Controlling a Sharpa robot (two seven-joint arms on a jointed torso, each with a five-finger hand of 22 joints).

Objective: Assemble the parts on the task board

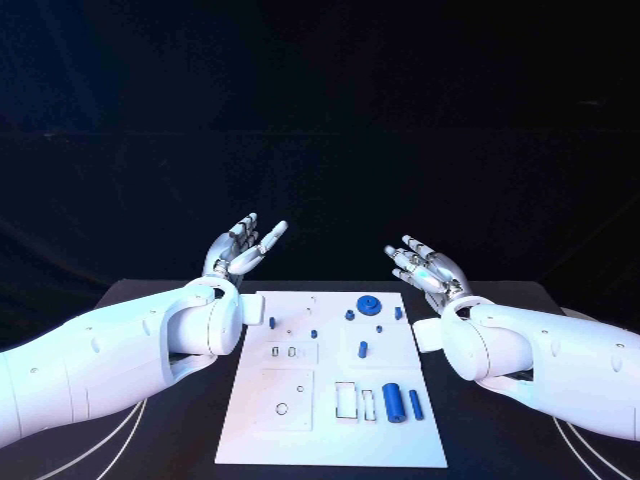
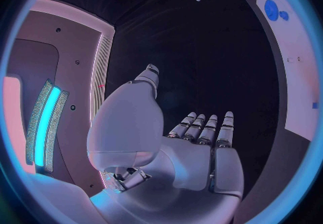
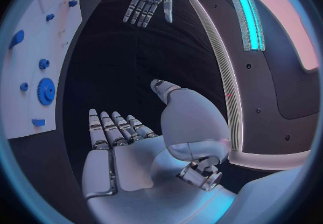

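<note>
Fingers on the left hand (image 1: 245, 245) and the right hand (image 1: 424, 265) are spreading apart, released and grasping nothing, palms turning toward each other above the far end of the surface. That pose is probably keeping the task board (image 1: 263, 440) unobstructed between the arms. On it the blue parts are lying loose: a gear (image 1: 366, 304), a thick cylinder (image 1: 394, 402), small pegs.

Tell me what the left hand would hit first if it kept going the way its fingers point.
Probably nothing: the left hand, open and empty, points down and away past the far end of the task board, into dark space. Depth there is hard to judge.
</note>
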